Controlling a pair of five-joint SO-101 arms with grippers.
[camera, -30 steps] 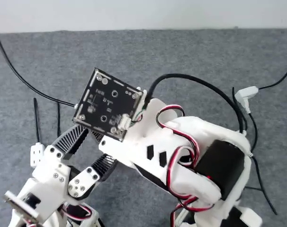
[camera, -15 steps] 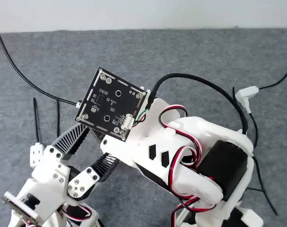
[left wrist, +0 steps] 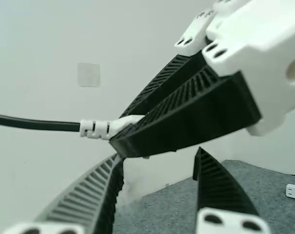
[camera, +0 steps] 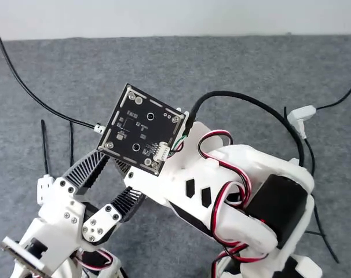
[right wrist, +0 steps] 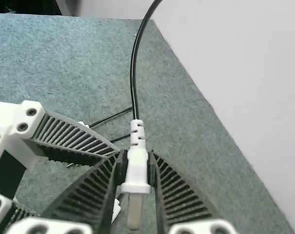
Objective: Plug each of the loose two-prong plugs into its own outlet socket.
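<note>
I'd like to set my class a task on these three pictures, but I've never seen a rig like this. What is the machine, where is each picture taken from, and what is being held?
These are two small robot arms standing side by side at a table covered with a grey mat. One picture comes from a fixed camera looking down over the table. The other two come from a camera on each arm's wrist, looking out past that arm's gripper.

The right gripper is shut on a white two-prong plug, whose black cable sticks out through the air above the mat. The left gripper is open and holds nothing. Its wrist camera looks at the right gripper and the plug just in front of it.

On the mat lie a second white plug and a small white outlet socket.
</note>
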